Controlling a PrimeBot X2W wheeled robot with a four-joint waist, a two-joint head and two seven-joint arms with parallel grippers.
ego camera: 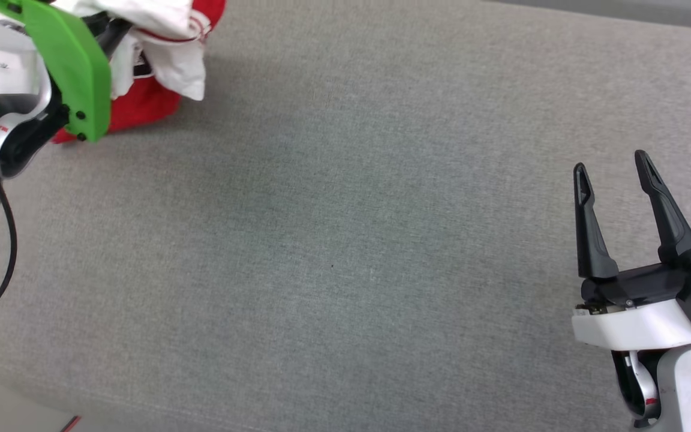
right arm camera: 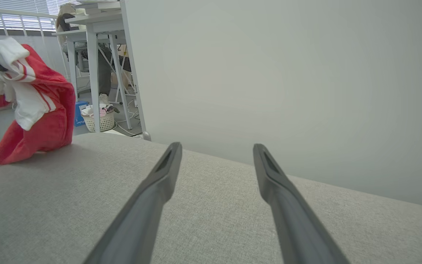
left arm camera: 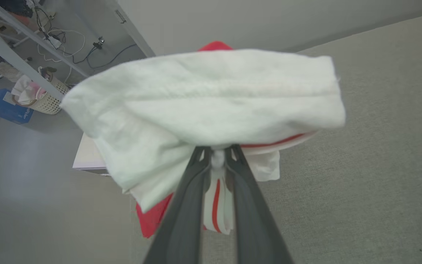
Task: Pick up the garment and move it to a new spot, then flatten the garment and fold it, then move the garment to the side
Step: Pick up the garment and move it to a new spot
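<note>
**Left gripper has the shirt bunched at the far-left corner; right gripper idle**

Shirt: a crumpled bundle at the far-left corner of the grey pad. White sleeve cloth sits on top, red body hangs beneath. From the right wrist view the shirt hangs off the fingers, its lowest red fold touching the pad near the edge. Lettering and number can't be made out.

Left gripper: fingers clenched close together on a fold of white cloth with red striped trim. The white sleeve of the shirt drapes over the tips, and a strip of trim hangs down between the fingers. In the head view a green cover on that arm hides most of the grip. A black cable trails down from the arm, off the pad's left side.

Right gripper: near-right of the pad, well apart from the shirt. Fingers spread wide, nothing between them. Its own camera shows the right gripper above bare pad, pointing toward a plain pale wall.

Background, beyond the pad: a white basket of cloth on the floor beside a desk leg, with a blue box near it.
</note>
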